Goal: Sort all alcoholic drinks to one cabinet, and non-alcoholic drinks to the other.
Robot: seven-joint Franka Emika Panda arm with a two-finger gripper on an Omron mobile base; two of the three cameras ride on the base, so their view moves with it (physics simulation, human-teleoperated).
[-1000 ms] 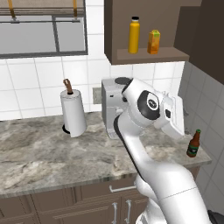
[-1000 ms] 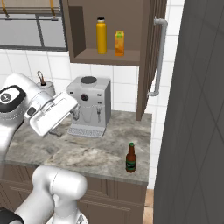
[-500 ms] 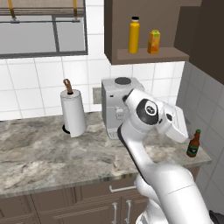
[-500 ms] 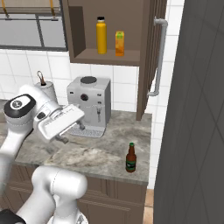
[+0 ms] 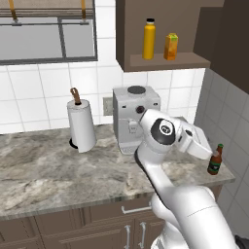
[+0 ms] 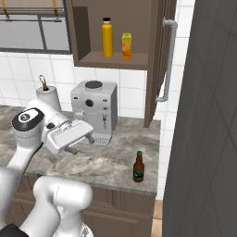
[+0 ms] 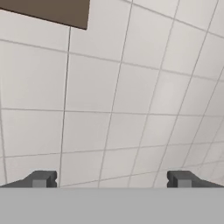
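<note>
A tall yellow-orange bottle (image 5: 149, 39) (image 6: 107, 37) with a black cap and an orange juice carton (image 5: 170, 46) (image 6: 126, 46) stand side by side on the shelf of the open dark brown cabinet (image 5: 170, 62) (image 6: 115, 60). Its door hangs open with a long grey handle (image 6: 169, 60). A slim brown beer bottle (image 5: 215, 160) (image 6: 138, 167) with a green label stands upright near the counter's right front corner. My gripper (image 7: 111, 179) is open and empty, held above the counter left of the beer bottle and facing the white tiled wall.
A grey coffee machine (image 5: 136, 116) (image 6: 95, 111) sits against the wall under the cabinet. A paper towel roll (image 5: 81, 126) (image 6: 48, 95) stands to its left. A tall grey panel (image 6: 208, 115) closes off the right side. Drawers (image 5: 131, 228) run below the marble counter (image 5: 44, 170).
My arm has dropped lower and the hand has swung down and to the right, nearer the beer bottle. The gripper stays open. The bottles and the carton have not moved.
</note>
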